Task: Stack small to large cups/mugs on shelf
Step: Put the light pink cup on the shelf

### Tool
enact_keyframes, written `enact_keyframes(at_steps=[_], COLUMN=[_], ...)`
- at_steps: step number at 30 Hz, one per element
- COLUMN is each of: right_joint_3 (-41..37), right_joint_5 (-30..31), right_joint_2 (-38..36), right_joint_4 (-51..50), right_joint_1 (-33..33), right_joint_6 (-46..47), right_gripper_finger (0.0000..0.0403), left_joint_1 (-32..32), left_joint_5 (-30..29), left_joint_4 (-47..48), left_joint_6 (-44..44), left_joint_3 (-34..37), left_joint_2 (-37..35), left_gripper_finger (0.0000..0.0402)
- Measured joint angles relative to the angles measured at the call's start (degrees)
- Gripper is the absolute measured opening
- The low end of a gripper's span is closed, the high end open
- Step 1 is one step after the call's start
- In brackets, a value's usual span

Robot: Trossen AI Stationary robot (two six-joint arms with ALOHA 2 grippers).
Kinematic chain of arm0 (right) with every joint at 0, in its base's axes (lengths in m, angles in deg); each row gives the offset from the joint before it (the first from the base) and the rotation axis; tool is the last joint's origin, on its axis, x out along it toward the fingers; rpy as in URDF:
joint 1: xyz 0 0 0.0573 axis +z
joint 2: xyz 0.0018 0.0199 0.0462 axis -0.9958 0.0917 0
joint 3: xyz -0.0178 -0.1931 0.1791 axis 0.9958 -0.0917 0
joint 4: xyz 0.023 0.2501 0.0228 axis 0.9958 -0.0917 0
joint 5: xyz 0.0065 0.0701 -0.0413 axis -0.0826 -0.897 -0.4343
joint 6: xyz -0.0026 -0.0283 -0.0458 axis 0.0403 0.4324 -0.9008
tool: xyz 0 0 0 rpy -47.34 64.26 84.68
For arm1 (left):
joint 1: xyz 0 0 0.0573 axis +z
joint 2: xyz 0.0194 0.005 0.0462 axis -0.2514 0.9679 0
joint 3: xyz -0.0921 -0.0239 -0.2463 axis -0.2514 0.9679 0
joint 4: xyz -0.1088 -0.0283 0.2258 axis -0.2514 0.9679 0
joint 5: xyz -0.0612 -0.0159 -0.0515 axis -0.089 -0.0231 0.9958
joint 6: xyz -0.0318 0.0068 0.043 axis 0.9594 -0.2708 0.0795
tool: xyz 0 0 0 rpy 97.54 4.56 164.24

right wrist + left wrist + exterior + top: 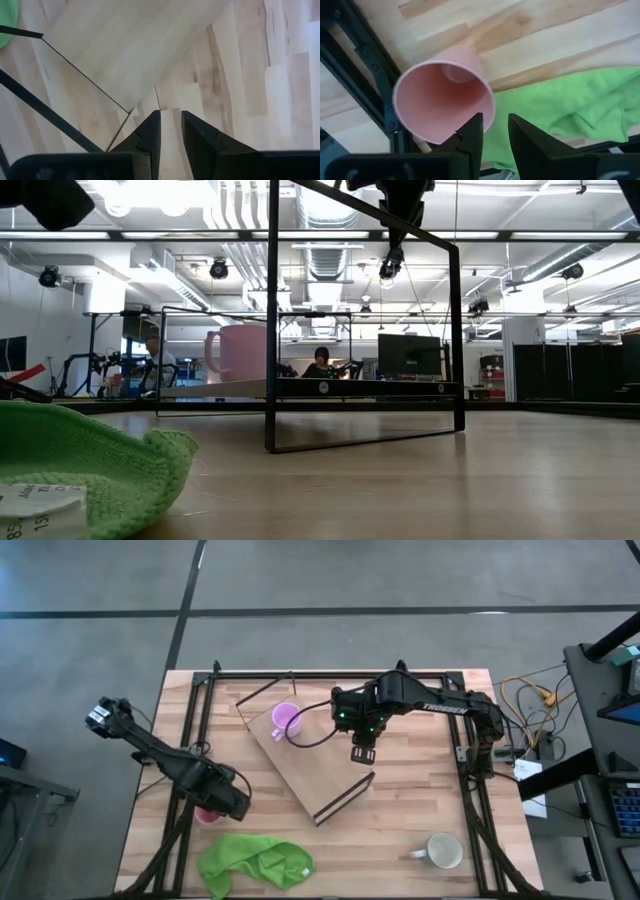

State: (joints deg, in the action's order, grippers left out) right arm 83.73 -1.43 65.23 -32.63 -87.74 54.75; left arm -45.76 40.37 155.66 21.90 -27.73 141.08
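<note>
The pink-red cup (440, 100) is at the table's left edge, under my left gripper (228, 802), which is partly open; it also shows in the high view (207, 814). The light purple cup (285, 722) stands upright on the far end of the shelf (310, 765), a light-wood board with a dark open edge. The white mug (443, 850) stands on the table at the near right. My right gripper (362, 752) hangs partly open and empty above the shelf's right edge, and the board shows below it (125, 40). My left gripper is empty, its fingers above the pink-red cup's rim (489, 116). The fingers come from above, slanting down. The cup is upright, its mouth toward the wrist. I cannot tell whether it is clear of the table.
A crumpled green cloth (255, 862) lies at the near left, close beside the pink-red cup (570, 105). Dark frame rails (185, 780) run along the table's left, right and far sides. Bare tabletop (420, 790) lies between the shelf and the white mug.
</note>
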Motion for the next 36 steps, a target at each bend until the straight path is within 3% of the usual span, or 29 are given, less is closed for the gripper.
enact_keyframes(at_steps=[28,36], right_joint_3=[0.0,0.0], right_joint_5=[0.0,0.0], right_joint_2=[0.0,0.0], right_joint_4=[0.3,0.4], right_joint_1=[0.0,0.0], right_joint_6=[0.9,1.1], right_gripper_finger=[0.0070,0.0070], left_joint_1=[0.0,0.0], left_joint_5=[3.1,3.2], left_joint_4=[-9.7,-9.8], left_joint_6=[0.0,-1.3], left_joint_3=[10.0,11.5], left_joint_2=[-2.9,-3.0], left_gripper_finger=[0.0074,0.0007])
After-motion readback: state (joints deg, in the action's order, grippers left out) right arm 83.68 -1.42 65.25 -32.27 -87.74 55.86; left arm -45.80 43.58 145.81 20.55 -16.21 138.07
